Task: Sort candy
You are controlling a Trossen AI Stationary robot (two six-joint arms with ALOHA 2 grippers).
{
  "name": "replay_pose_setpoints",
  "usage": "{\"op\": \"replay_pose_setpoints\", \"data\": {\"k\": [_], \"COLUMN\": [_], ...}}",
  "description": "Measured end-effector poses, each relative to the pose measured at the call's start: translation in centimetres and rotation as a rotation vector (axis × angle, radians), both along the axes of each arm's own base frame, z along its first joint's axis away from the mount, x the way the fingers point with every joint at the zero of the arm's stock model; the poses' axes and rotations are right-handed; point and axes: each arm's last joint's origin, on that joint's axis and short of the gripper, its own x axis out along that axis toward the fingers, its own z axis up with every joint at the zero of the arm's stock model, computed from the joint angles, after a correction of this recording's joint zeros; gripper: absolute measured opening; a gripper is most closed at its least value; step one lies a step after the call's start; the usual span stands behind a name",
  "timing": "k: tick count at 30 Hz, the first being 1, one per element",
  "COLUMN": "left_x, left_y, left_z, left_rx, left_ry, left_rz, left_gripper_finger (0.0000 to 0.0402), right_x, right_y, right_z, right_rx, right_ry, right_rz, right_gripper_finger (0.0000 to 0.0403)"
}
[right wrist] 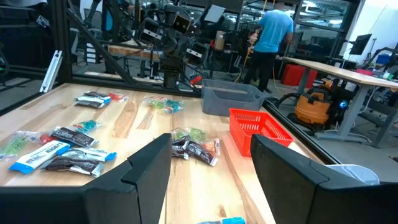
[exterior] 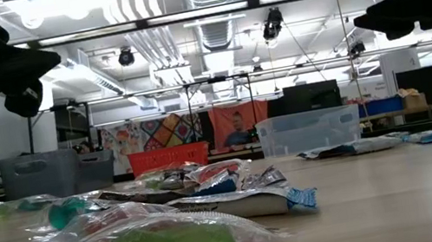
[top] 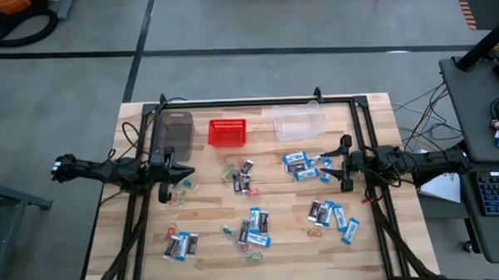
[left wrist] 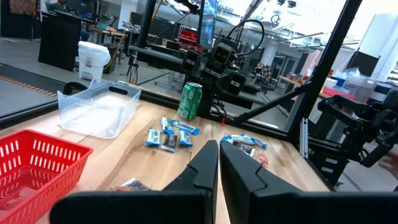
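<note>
**Both arms hovering, candy still spread over the worktop**

Left tool (top: 164, 169) at 9 o'clock of the worktop (top: 374, 119), raised, fingers (left wrist: 205, 171) clenched nearly together, holding nothing. Right tool (top: 345, 162) at 3 o'clock, also raised, fingers (right wrist: 149, 165) released wide, holding nothing.

Candy (top: 254, 225) is loose on the wood in clusters: blue-and-white packets (top: 304, 163) just beside the right tool, more at 5 o'clock and 6 o'clock, a small group at 7 o'clock, dark bars and twist-wrapped pieces (top: 241, 175) near centre.

Along the 12 o'clock edge: grey bin (top: 173, 131), red mesh basket (top: 227, 132), clear bin (top: 298, 121), side by side. Green can (left wrist: 189, 101) near the right arm's base. Person in a blue shirt (right wrist: 273, 31) stands in the room behind.
</note>
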Motion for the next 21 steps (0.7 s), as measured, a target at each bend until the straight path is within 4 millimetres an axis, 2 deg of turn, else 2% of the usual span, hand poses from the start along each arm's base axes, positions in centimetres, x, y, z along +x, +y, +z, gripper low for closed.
{"op": "replay_pose_setpoints", "data": {"k": [6,9,14,16,21], "left_x": [0.0,-0.2,-0.7,-0.9,-1.5], "left_y": [0.1,0.2,0.3,0.3,0.6], "left_z": [0.3,1.3,3.1,3.6,4.8], "left_rx": [0.063,-0.051,-0.136,-0.132,-0.106], "left_ry": [-0.019,-0.135,-0.333,-0.39,-0.512], "left_rz": [0.048,0.049,0.039,0.041,0.113], "left_gripper_finger": [0.0,0.0,0.0,0.0,0.0], "right_x": [0.0,0.0,0.0,-0.1,-0.1], "right_y": [0.0,0.0,-0.2,-0.3,-0.3], "right_z": [0.0,0.0,0.5,0.7,1.4], "right_rx": [-0.009,0.01,0.387,0.459,0.562], "right_ry": [0.0,-0.001,-0.088,-0.123,-0.204], "right_rz": [0.0,0.0,-0.054,-0.094,-0.065], "right_gripper_finger": [0.0215,0.0215,0.0215,0.0215,0.0215]}}
